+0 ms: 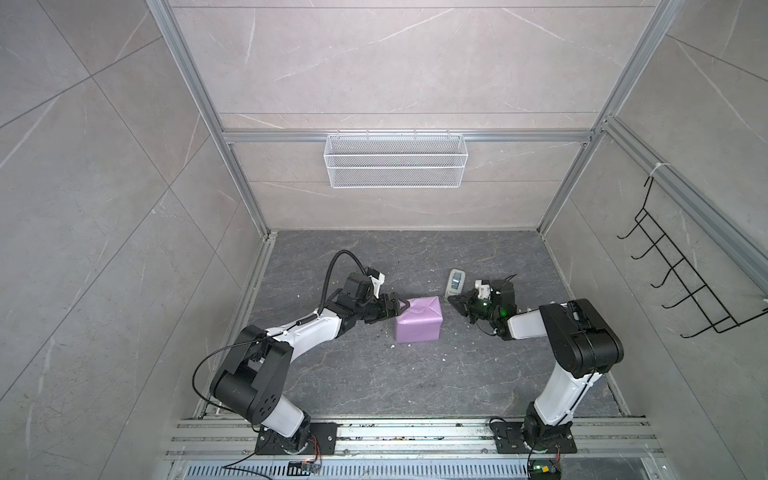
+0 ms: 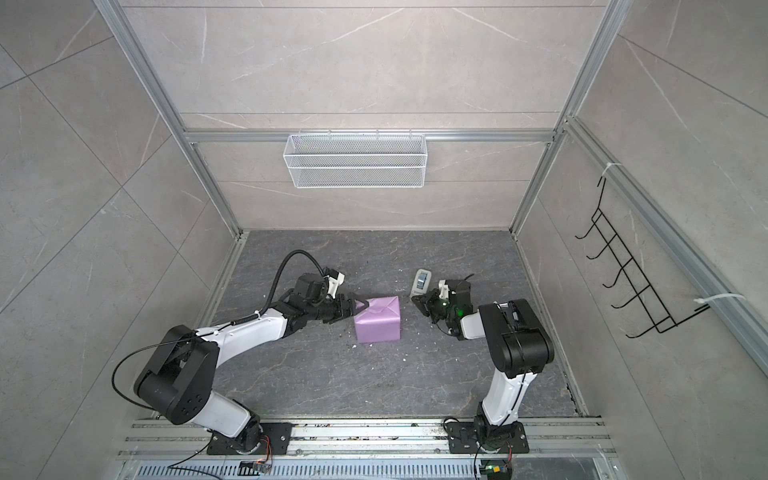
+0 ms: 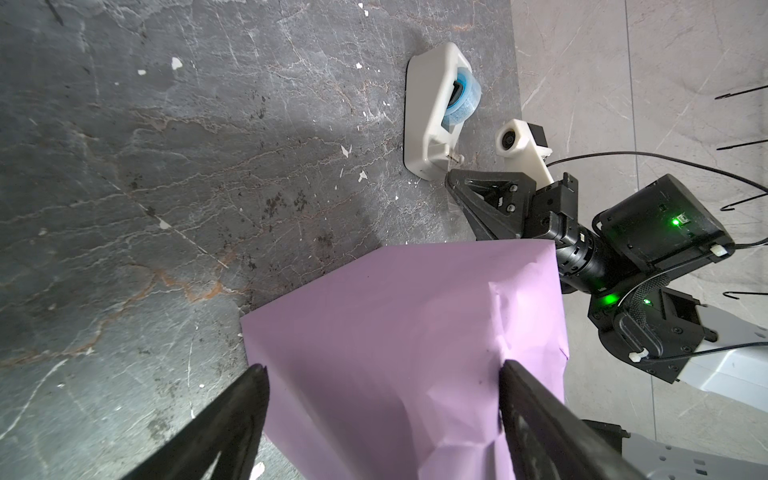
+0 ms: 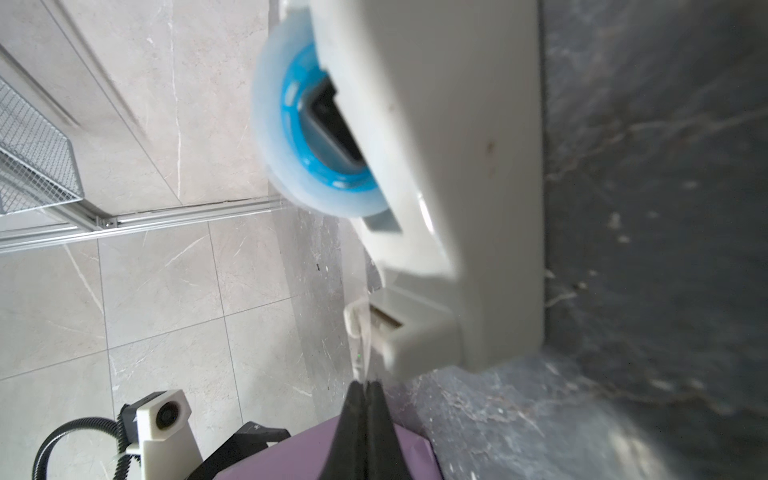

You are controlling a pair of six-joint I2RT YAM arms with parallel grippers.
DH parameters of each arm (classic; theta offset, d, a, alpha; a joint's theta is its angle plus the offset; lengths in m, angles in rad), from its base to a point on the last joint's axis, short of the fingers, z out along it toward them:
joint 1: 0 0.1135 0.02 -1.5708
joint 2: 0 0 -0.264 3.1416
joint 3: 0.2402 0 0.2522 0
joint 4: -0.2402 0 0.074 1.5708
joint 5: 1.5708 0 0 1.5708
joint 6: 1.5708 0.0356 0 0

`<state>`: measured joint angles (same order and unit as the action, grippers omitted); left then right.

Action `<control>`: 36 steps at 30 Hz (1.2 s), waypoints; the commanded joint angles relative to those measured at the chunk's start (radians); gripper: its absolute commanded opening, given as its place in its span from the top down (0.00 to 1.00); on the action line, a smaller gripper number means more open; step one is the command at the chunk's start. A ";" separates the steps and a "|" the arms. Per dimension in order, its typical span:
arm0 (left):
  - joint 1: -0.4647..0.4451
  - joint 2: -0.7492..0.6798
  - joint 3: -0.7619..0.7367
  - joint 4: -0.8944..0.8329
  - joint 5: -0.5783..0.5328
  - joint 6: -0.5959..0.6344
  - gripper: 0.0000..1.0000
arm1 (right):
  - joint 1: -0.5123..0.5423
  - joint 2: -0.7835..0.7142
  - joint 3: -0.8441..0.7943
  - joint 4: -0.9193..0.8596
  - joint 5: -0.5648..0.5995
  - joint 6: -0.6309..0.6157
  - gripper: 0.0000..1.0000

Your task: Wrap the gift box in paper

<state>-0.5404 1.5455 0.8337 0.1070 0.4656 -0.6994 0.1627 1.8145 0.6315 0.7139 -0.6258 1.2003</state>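
Observation:
The paper (image 1: pixel 417 320) (image 2: pixel 378 320) is lilac and folded all round a squarish block on the dark table; the gift box under it is hidden. My left gripper (image 1: pixel 405 306) (image 3: pixel 382 368) stands open at the package's upper left edge. Its fingers straddle that end, and one fingertip (image 3: pixel 509 374) touches a creased fold. My right gripper (image 1: pixel 451 300) (image 4: pixel 365 384) is shut at the cutter end of a white tape dispenser (image 1: pixel 455 282) (image 4: pixel 457 166). A clear strip of tape (image 4: pixel 362 345) runs from the cutter into its closed tips.
The dispenser (image 3: pixel 432 116) with its blue roll sits on the table (image 1: pixel 374 374) to the right of and behind the package. Small white scraps (image 1: pixel 444 356) lie on the table. A wire basket (image 1: pixel 395 166) hangs on the back wall, a black hook rack (image 1: pixel 685 282) on the right wall.

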 commanded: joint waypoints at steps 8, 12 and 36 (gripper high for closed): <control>-0.004 0.022 -0.018 -0.064 -0.005 0.034 0.13 | -0.003 0.021 -0.014 -0.064 0.027 -0.055 1.00; -0.004 0.024 -0.018 -0.063 -0.005 0.033 0.13 | -0.009 0.030 -0.010 -0.092 0.041 -0.078 1.00; -0.003 0.030 -0.018 -0.061 -0.002 0.034 0.13 | -0.020 0.035 0.128 -0.490 0.173 -0.312 1.00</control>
<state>-0.5404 1.5455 0.8337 0.1070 0.4660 -0.6991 0.1532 1.8179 0.7547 0.4099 -0.5640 0.9436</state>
